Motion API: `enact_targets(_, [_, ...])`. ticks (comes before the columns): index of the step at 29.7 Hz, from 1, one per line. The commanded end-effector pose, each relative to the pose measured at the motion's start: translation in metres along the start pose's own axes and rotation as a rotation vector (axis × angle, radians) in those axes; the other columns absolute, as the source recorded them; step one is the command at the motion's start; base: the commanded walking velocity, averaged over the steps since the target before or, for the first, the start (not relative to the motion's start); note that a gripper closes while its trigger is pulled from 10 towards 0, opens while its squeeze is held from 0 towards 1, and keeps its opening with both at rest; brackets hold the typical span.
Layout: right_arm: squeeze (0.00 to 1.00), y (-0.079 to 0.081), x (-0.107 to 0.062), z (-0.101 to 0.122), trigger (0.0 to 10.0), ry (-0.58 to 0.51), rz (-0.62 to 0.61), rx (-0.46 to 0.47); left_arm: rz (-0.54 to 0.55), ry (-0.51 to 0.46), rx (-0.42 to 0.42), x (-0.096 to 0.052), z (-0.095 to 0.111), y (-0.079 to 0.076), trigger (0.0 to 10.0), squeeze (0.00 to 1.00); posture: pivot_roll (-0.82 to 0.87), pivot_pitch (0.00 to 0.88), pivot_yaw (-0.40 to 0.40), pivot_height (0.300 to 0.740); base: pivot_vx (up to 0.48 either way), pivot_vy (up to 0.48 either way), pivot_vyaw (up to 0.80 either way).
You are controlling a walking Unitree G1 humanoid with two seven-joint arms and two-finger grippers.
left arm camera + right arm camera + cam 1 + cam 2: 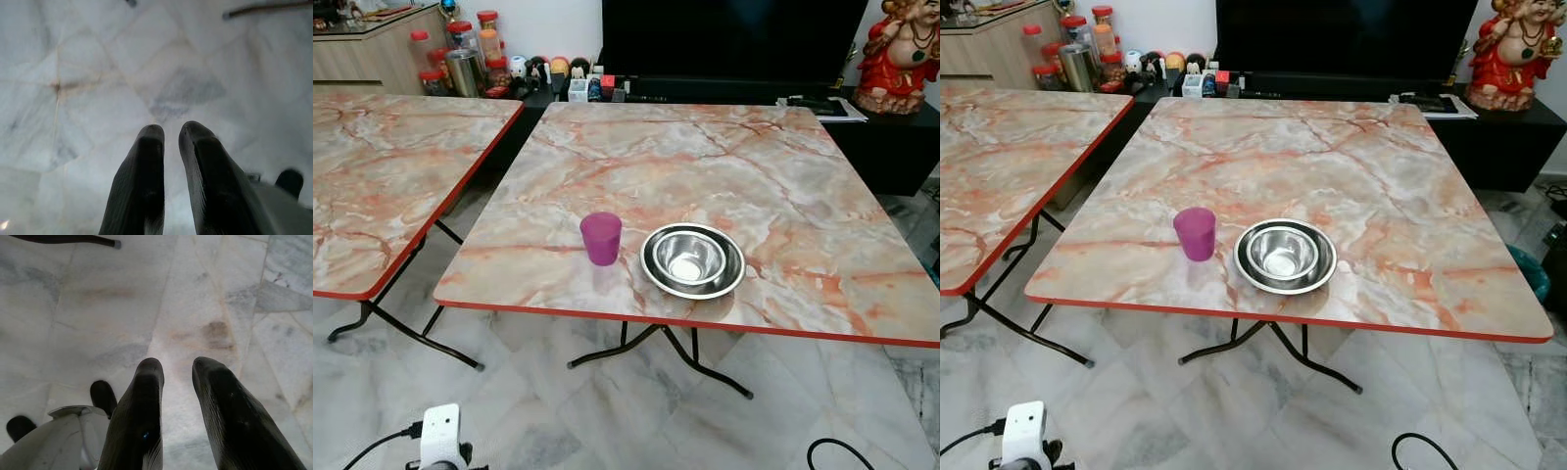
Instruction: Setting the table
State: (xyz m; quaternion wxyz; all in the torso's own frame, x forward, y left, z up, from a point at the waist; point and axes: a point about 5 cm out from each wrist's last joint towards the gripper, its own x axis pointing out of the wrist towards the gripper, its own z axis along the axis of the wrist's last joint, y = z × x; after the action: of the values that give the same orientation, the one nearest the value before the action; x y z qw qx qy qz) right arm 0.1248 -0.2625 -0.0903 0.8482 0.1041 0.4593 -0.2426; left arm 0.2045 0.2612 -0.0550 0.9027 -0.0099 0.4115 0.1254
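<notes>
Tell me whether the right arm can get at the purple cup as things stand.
Probably not yet. The right gripper hangs low, pointing at the floor, jaws a little apart and empty. The purple cup stands near the table's front edge, just left of the steel bowl, nothing covering it, so raising the arm should suffice.

Ahead of me a black television (734, 39) is standing on a dark low cabinet (891, 137), with a red figurine (899, 54) sitting at its right end. Red-lidded jars (460, 49) are crowding the far left, and a black cable (1420, 448) is curling over the marble floor (636, 411).
</notes>
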Motion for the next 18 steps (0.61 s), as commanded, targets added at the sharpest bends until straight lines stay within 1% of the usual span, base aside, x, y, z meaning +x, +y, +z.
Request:
enact_targets(1, [0.00,-0.0019,-0.0002,-0.0012,10.0,0.008,-0.003,0.022,0.012,0.060,0.029,-0.0013,-0.0123,0.0007,10.0,0.00,-0.03,0.081,-0.028,0.740,0.000,0.000,0.00])
enact_targets(3, [0.00,-0.0019,-0.0002,-0.0014,10.0,0.010,-0.003,0.025,0.010,0.081,0.034,-0.0022,-0.0183,-0.0008,10.0,0.00,-0.04,0.084,-0.026,0.740,0.000,0.000,0.00])
enact_targets(5, [0.00,-0.0020,-0.0002,-0.0015,10.0,0.012,0.000,0.027,0.007,0.089,0.032,-0.0024,-0.0200,-0.0017,10.0,0.00,-0.04,0.088,-0.028,0.740,0.000,0.000,0.00])
enact_targets(6, [0.00,-0.0019,-0.0002,-0.0017,10.0,0.016,0.003,0.022,0.008,0.093,0.049,-0.0025,-0.0212,-0.0024,10.0,0.00,-0.03,0.089,-0.028,0.740,0.000,0.000,0.00])
enact_targets(9, [0.00,-0.0019,-0.0002,-0.0019,10.0,0.018,0.004,0.023,0.007,0.089,0.037,-0.0025,-0.0213,-0.0030,10.0,0.00,-0.03,0.092,-0.028,0.740,0.000,0.000,0.00])
enact_targets(13, [0.00,-0.0024,-0.0003,-0.0026,10.0,0.021,0.004,0.020,-0.005,0.069,0.090,-0.0018,-0.0178,-0.0043,10.0,0.00,-0.03,0.096,-0.026,0.740,0.000,0.000,0.00])
enact_targets(18, [0.00,-0.0021,-0.0004,-0.0031,10.0,0.023,0.006,0.021,0.000,0.052,0.080,-0.0017,-0.0162,-0.0044,10.0,0.00,-0.02,0.091,-0.023,0.740,0.000,0.000,0.00])
